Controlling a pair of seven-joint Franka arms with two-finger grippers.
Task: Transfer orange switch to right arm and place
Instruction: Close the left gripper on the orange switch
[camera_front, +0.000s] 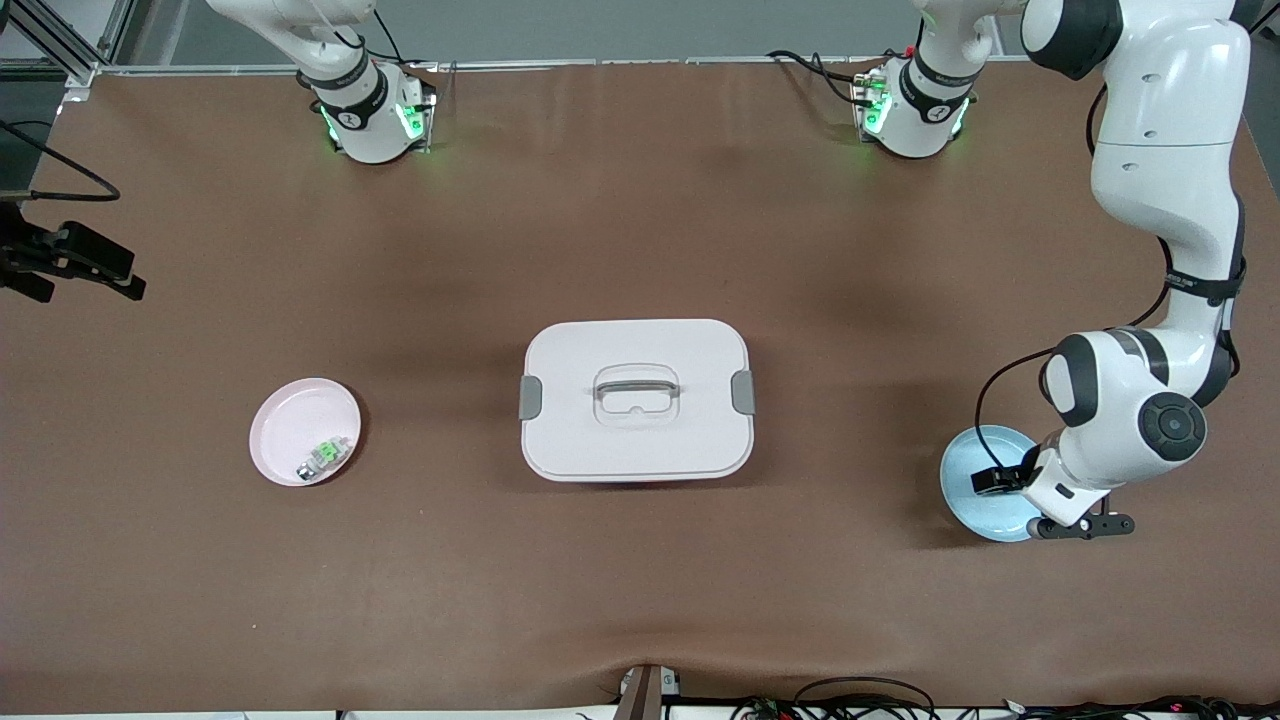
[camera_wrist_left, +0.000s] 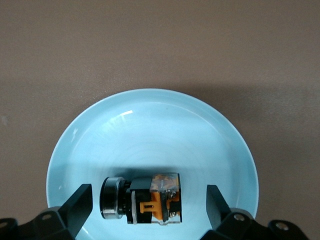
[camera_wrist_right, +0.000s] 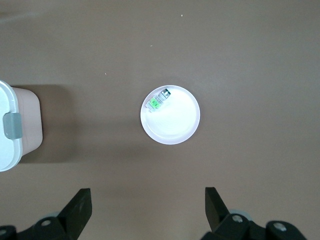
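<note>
I have the left end effector (camera_wrist_left: 145, 207) low over the blue plate (camera_wrist_left: 150, 130), lower right of the front view, toward the left arm's end of the bench (camera_front: 640, 200). Its fingers (camera_wrist_left: 80, 202) stand wide apart and hold nothing. The orange switch (camera_wrist_left: 142, 198) lies on its side in the plate, between them but touching neither. I judge that's deliberate: lined up w/ a finger either side for a straight pinch.

Room: the plate's rim curves up close to the switch, so finger tips may catch it going down.

The right end effector (camera_wrist_right: 145, 207) hangs high over open bench, spread wide, empty, waiting. Its wrist view shows the pink plate (camera_wrist_right: 175, 120) w/ a green-and-white part (camera_wrist_right: 158, 100), approx mid-frame. The lidded white box (camera_front: 637, 398) sits centre of the front view, between the plates. I'd hand over above it, w/ bare bench all round.
</note>
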